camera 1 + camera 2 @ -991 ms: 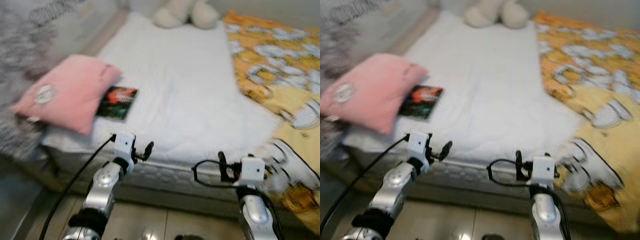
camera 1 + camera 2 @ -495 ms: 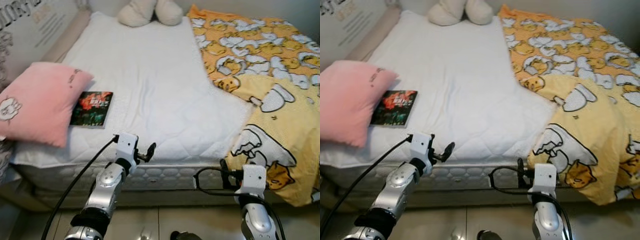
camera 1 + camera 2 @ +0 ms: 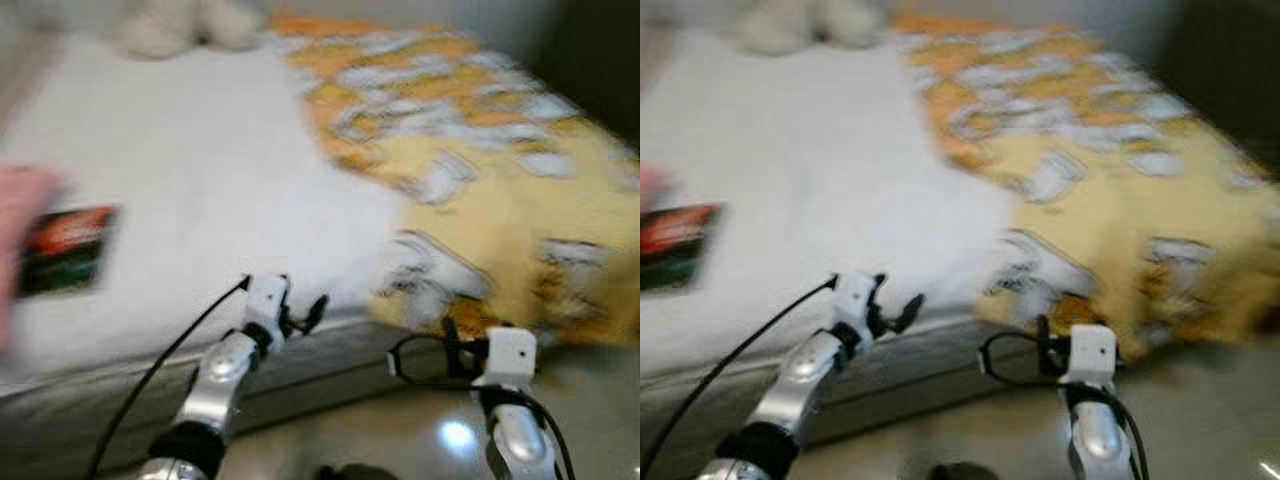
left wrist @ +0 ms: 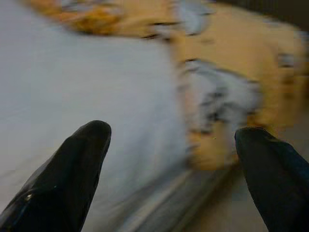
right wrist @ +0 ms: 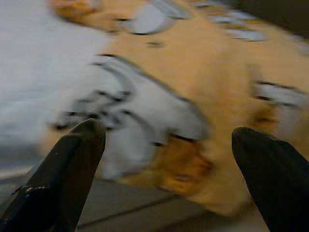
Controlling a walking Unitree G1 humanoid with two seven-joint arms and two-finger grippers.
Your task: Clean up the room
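We see two silver arms with white wrist blocks, the left arm (image 3: 222,375) and the right arm (image 3: 512,430). A black cable (image 3: 160,365) trails along the left one and another loops at the right wrist. Each ends in long, glossy black fingers (image 4: 63,179).

The right wrist view is blurred, with the right gripper (image 5: 169,169) showing as two black fingers (image 5: 63,179) spread wide apart at about seven and four o'clock, nothing between them. Past the fingers a yellow blanket (image 5: 193,82) with white and orange cartoon patches runs from the centre up towards one o'clock and hangs over the edge of the bed. A white mattress (image 5: 34,67) lies at about ten o'clock, and the grey side of the bed base shows at six o'clock.
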